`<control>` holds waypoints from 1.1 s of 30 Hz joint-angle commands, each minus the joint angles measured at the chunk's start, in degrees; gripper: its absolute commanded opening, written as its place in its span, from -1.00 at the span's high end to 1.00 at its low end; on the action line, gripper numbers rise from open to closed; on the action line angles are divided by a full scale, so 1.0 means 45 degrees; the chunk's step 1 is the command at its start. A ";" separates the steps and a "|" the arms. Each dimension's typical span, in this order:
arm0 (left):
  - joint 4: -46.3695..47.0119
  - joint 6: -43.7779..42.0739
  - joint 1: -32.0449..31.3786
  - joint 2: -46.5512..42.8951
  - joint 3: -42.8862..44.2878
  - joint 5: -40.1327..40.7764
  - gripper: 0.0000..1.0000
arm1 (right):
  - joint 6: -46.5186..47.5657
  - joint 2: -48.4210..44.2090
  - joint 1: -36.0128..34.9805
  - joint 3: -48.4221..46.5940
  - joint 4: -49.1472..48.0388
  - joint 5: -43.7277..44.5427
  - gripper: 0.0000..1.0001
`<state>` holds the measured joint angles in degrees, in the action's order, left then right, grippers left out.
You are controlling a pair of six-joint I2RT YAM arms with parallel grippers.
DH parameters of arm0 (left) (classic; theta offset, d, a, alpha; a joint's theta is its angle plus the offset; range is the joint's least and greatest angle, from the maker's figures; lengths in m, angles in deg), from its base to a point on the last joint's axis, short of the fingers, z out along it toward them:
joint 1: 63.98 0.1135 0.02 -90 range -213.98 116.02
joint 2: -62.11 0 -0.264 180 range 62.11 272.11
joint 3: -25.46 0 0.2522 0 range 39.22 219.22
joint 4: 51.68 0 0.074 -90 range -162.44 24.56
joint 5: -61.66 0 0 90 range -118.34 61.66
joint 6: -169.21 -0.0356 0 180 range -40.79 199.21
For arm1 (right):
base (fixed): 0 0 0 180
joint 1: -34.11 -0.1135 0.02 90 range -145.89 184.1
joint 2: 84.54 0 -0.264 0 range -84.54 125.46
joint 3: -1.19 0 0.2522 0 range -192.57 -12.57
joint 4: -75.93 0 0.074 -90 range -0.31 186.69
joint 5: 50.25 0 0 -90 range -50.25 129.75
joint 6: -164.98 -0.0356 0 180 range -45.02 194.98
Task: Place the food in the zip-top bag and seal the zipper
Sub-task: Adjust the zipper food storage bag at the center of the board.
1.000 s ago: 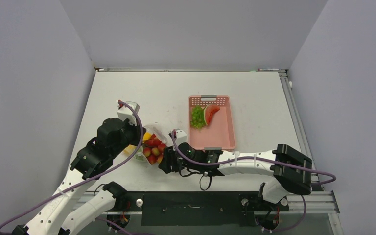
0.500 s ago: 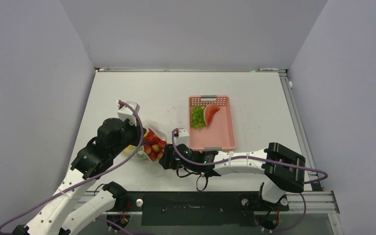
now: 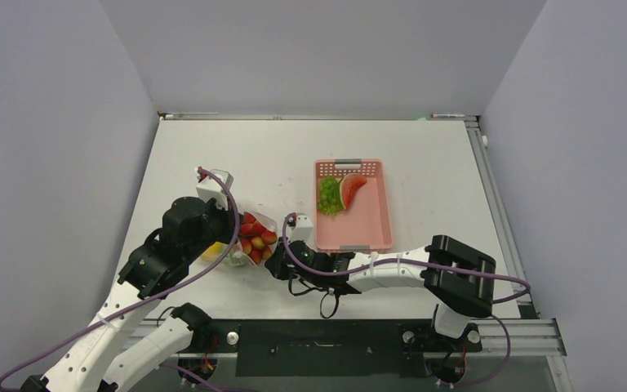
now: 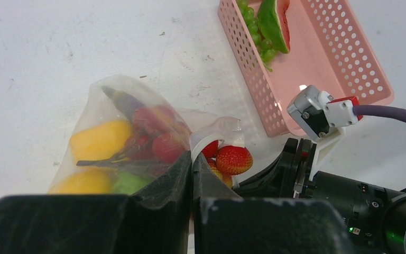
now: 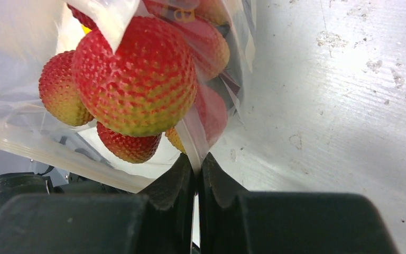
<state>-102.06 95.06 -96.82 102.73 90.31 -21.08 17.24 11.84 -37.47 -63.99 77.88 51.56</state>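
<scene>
White tabletop [image 3: 253,151]: pink basket [image 3: 378,224] right of centre, grapes [image 3: 327,196] and watermelon slice [image 3: 351,190] inside; zip-top bag [image 4: 105,90] toward the front edge, strawberries [image 4: 233,160] and yellow fruit [image 4: 101,138] inside, pinched between closed left fingers [image 4: 164,185] and closed right fingers [image 5: 172,185].

We watched our right gripper [image 5: 196,160] move a little at the zip-top bag [image 3: 241,247], with its elbow trailing along the near side of the table. Its jaws, half apart a second earlier, came together on a fold of the bag's film. The strawberries [image 3: 255,238] at the mouth shifted slightly away from the arm bases.
</scene>
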 commanded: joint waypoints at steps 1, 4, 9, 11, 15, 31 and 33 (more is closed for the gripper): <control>0.1048 0.0016 0.0071 -0.0199 0.0170 -0.0198 1.00 | -0.0004 -0.0411 0.0143 -0.0185 -0.0961 0.0441 0.89; 0.1048 0.0011 0.0071 -0.0209 0.0187 -0.0181 1.00 | 0.0377 -0.0783 0.0178 -0.0156 -0.0694 0.0568 0.89; 0.1048 0.0011 0.0071 -0.0331 0.0160 0.0000 1.00 | 0.1378 -0.1974 0.0324 -0.0087 0.0253 0.1276 0.89; 0.1049 0.0029 0.0076 -0.0391 0.0170 0.0081 1.00 | 0.1765 -0.2564 0.0487 -0.0076 0.0656 0.1485 0.89; 0.1111 0.0103 0.0091 -0.0582 0.0187 0.0303 1.00 | 0.2818 -0.3831 0.0781 -0.0406 0.1583 0.1885 0.89; 0.1652 0.0713 0.0110 -0.2042 -0.0195 0.0542 1.00 | 0.5956 -0.6151 0.0678 -0.1956 0.4496 0.4159 0.89; 0.1598 0.0714 0.0110 -0.1765 -0.0131 0.0487 1.00 | 0.6127 -0.6036 0.0725 -0.2163 0.4707 0.4109 0.89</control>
<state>-98.63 97.51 -96.75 92.96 88.74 -19.70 41.85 -15.11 -34.27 -70.70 97.03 67.43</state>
